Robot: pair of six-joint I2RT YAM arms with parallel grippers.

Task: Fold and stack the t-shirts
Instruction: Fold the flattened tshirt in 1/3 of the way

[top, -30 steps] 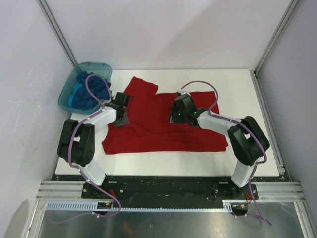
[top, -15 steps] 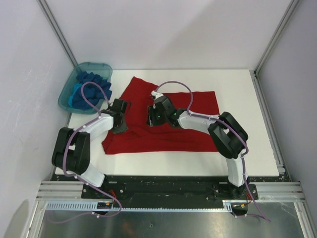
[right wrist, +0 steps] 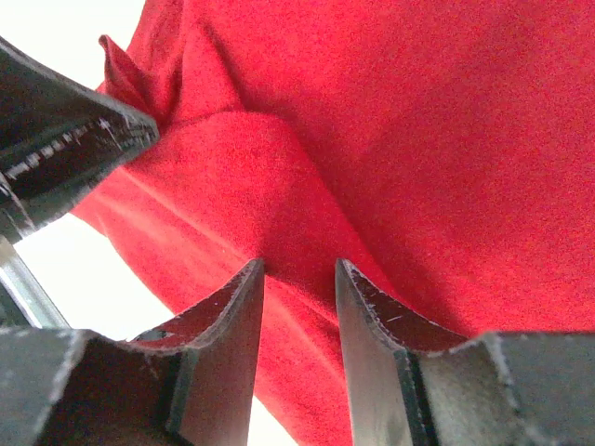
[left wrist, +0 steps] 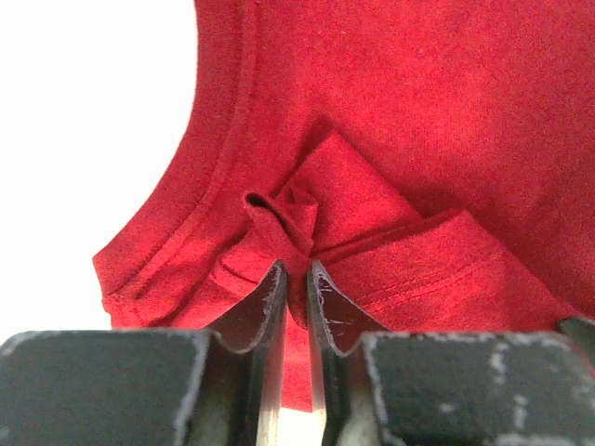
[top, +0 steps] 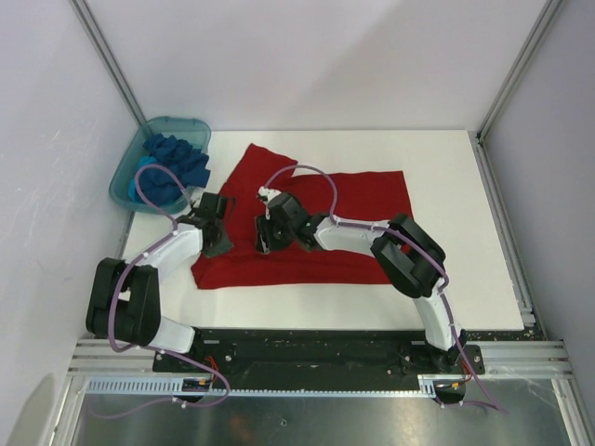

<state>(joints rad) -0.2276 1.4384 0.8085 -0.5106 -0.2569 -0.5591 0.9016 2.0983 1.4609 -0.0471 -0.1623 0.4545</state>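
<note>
The left claw pinches a fold of the red t-shirt; the right arm reaches left, the right claw slightly spread.

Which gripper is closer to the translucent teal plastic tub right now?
Left. In the top view, the left gripper pinches the red cloth t-shirt at its left edge, just below-right of the teal plastic tub; the right gripper sits farther right, over the shirt.

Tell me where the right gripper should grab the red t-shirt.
Probably the raised fold of the red t-shirt beside the pinch of the left gripper, coming down from above. It stands proud there; elsewhere the cloth lies flat on the table. The right gripper is open near it.
</note>
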